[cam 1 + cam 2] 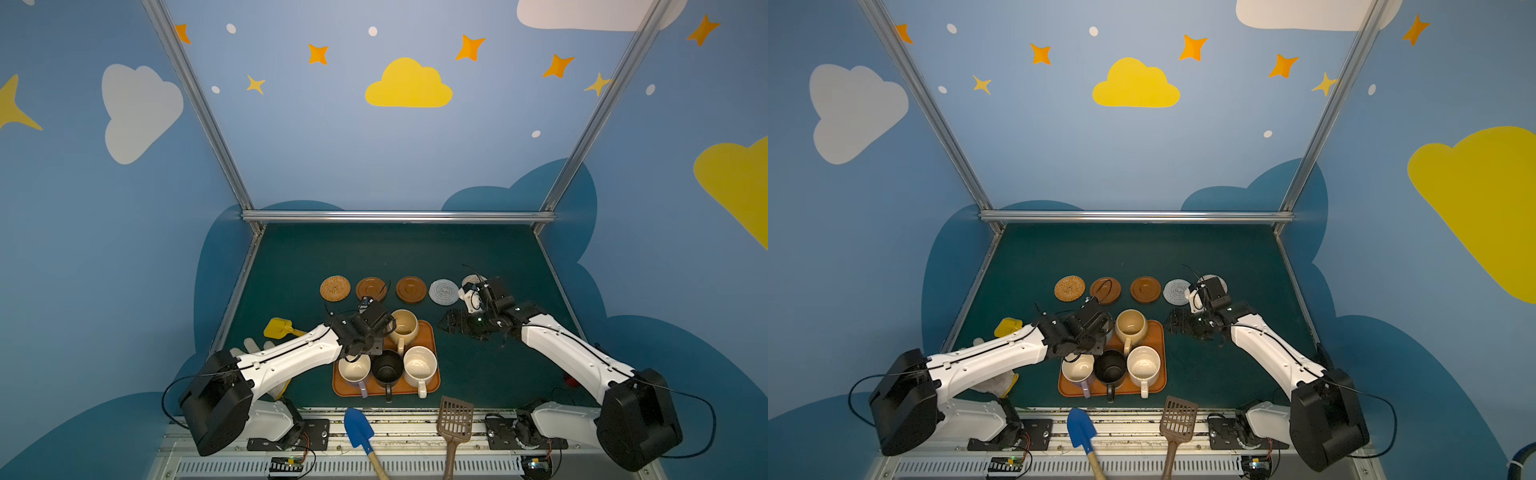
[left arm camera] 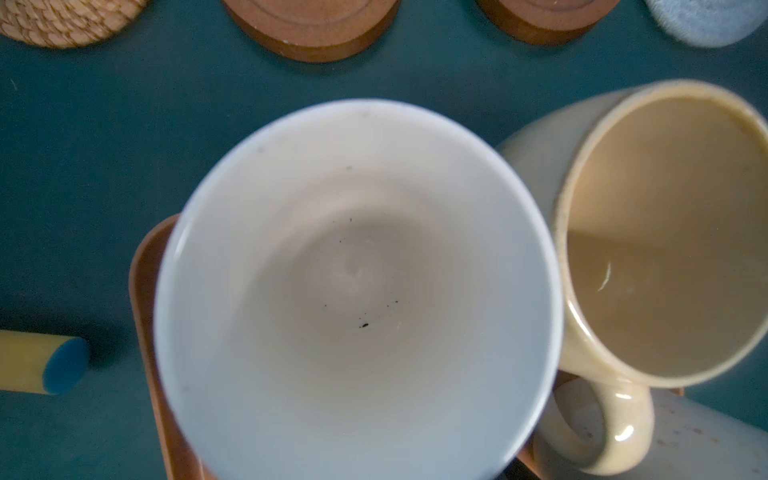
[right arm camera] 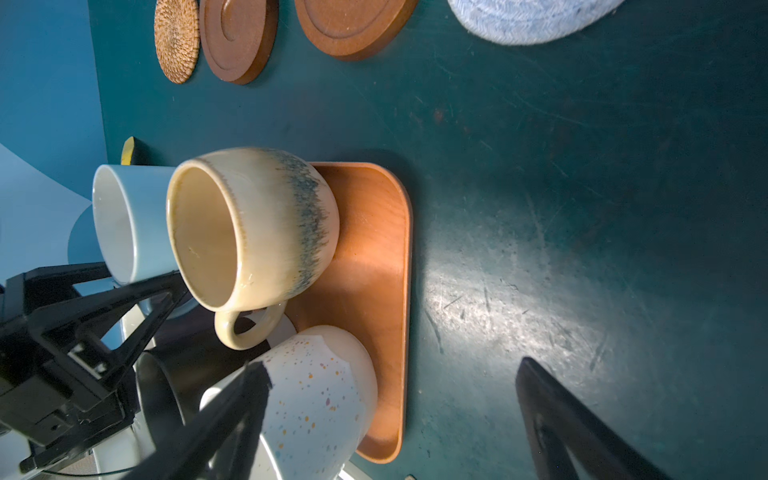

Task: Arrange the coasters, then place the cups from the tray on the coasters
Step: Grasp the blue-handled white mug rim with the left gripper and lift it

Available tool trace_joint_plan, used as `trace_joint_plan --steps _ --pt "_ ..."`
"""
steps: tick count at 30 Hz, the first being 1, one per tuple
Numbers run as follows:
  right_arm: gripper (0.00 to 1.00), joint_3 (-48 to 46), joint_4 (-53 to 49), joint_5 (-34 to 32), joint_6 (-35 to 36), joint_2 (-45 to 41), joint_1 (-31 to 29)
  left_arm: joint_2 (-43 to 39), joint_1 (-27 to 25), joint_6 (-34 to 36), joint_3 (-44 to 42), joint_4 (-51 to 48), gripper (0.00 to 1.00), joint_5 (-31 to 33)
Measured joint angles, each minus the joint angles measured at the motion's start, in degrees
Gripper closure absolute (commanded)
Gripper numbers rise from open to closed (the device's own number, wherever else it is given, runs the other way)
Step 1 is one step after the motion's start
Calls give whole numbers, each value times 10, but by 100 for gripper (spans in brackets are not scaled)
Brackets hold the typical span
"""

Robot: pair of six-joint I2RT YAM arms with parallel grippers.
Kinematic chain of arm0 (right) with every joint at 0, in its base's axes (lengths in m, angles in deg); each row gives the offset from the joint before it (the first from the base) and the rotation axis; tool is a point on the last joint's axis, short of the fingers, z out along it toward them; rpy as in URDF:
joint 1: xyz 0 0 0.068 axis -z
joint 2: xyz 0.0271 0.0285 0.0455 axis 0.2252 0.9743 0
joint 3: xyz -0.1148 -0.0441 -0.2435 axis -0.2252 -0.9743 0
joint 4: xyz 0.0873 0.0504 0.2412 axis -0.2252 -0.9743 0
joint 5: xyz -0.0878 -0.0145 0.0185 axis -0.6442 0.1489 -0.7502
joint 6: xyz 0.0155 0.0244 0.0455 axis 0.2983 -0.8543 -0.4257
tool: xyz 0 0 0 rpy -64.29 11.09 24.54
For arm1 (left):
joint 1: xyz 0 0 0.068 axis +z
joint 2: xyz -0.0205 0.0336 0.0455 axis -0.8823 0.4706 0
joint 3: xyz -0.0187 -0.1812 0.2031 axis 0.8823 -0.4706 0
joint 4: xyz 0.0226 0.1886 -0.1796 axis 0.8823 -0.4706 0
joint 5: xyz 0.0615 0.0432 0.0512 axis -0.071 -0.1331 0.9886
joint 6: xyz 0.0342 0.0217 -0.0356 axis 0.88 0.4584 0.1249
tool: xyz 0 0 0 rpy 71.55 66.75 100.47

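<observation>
Coasters lie in a back row: woven orange point(image 1: 335, 288), two brown wooden point(image 1: 371, 289) point(image 1: 411, 289) and grey-white point(image 1: 443, 291); a beige one point(image 1: 471, 281) is half hidden by the right arm. The orange tray point(image 1: 432, 340) holds tan-yellow point(image 1: 404, 326), lavender point(image 1: 354, 370), black point(image 1: 387, 368) and speckled point(image 1: 419, 365) cups. My left gripper point(image 1: 370, 338) hangs over the light blue cup point(image 2: 357, 291) at the tray's back left. Its fingers point(image 3: 137, 299) reach the cup's rim; whether they press it is hidden. My right gripper point(image 3: 395, 395) stands open beside the tray, nothing between its fingers.
A yellow scoop point(image 1: 278, 328) and a white glove point(image 1: 253, 347) lie left of the tray, partly under the left arm. A blue shovel point(image 1: 358, 430) and a brown slotted scoop point(image 1: 455, 419) rest on the front rail. Metal frame posts bound the green mat.
</observation>
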Motion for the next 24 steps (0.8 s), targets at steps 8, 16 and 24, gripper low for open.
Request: trace_joint_plan --steps 8,16,24 --pt "7 0 1 0 0 0 0 -12 0 0 0 -12 68 3" --pt "7 0 1 0 -1 2 0 -16 0 4 6 -24 77 5" --pt "7 2 1 0 -1 10 0 -17 1 7 9 -35 94 13"
